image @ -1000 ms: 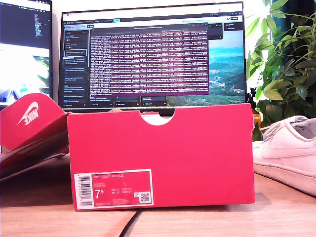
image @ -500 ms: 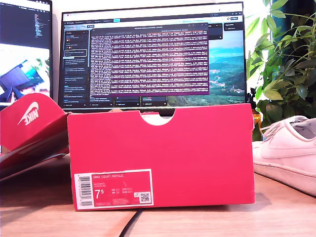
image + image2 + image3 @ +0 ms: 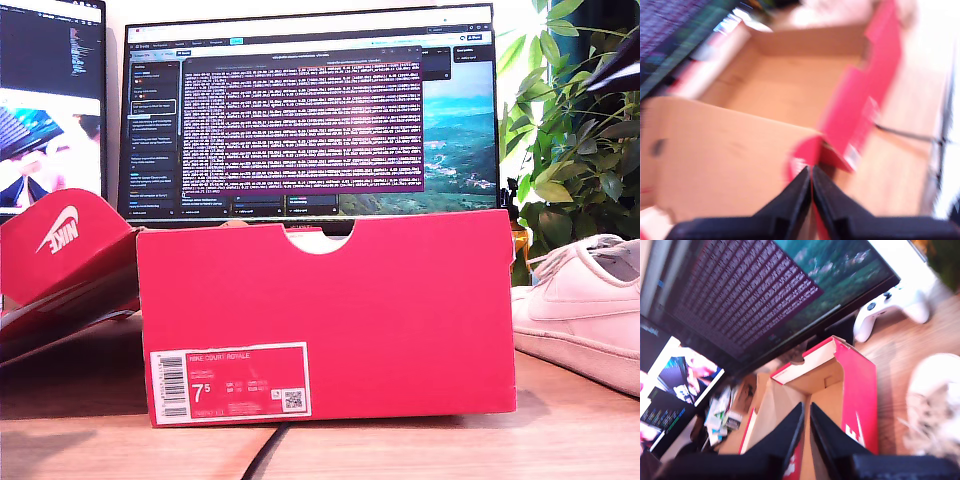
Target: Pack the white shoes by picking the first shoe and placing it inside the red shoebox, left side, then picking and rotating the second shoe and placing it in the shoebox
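Observation:
The red shoebox [image 3: 330, 320] stands open mid-table in the exterior view, its 7.5 label facing the camera. One white shoe [image 3: 580, 300] lies on the table at the exterior view's right, beside the box. My first gripper [image 3: 811, 175] is shut on nothing, hovering above the shoebox [image 3: 875, 75], whose brown inside holds nothing that I can see. My second gripper [image 3: 806, 410] is also shut and empty, above the shoebox [image 3: 860, 385], with a blurred white shoe [image 3: 935, 400] off to the side. A second shoe is not in view.
The red lid [image 3: 60, 250] with its white swoosh leans at the exterior view's left. A monitor [image 3: 310, 110] stands behind the box, a plant [image 3: 580, 130] at the right. A dark arm part [image 3: 615, 72] shows at the upper right. A black cable [image 3: 265, 455] runs out in front. A white game controller [image 3: 890, 310] lies near the monitor.
A dark part of an arm has come into the exterior view's upper right corner. The box, lid and shoe have not moved.

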`<action>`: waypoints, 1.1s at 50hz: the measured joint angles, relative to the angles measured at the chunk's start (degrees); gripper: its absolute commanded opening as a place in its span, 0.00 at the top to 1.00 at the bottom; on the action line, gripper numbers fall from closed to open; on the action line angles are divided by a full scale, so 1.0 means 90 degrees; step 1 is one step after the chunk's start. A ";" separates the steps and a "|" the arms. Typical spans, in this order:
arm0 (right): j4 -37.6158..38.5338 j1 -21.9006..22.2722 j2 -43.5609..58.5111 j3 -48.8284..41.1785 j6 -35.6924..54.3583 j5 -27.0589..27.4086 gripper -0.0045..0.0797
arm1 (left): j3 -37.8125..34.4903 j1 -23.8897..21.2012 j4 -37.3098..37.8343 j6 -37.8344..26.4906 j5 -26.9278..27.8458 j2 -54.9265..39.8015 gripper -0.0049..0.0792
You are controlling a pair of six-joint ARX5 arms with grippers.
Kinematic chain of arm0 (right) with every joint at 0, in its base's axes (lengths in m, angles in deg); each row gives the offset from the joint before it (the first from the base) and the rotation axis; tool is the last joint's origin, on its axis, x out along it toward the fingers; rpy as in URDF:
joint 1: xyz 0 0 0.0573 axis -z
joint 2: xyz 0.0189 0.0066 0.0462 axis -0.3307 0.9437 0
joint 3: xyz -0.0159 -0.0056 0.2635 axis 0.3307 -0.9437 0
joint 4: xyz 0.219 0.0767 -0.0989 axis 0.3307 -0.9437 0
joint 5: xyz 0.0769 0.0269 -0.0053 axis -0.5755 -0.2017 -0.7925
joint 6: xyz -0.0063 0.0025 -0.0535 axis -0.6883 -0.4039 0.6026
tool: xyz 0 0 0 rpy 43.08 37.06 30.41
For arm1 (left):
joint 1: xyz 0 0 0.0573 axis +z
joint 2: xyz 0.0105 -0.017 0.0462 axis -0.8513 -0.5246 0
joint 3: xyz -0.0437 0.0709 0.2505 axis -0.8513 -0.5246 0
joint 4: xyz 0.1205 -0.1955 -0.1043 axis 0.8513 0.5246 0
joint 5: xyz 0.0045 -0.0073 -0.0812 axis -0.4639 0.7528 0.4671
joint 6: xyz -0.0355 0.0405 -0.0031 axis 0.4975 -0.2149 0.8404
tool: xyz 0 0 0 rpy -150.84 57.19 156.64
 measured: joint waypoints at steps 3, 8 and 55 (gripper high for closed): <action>-0.0211 0.0000 0.0311 0.0284 0.0015 -0.0119 0.96 | 0.0000 -0.0406 -0.0010 -0.0007 -0.0398 -0.0282 0.96; -0.0619 0.0000 0.0714 0.0685 0.0192 -0.0282 0.96 | 0.0000 -0.1066 -0.0124 -0.0019 -0.1066 -0.0848 0.96; -0.3786 -0.0969 0.1168 0.1219 0.2327 0.0287 0.55 | 0.0007 -0.2118 -0.2868 0.0833 -0.3555 -0.3961 0.96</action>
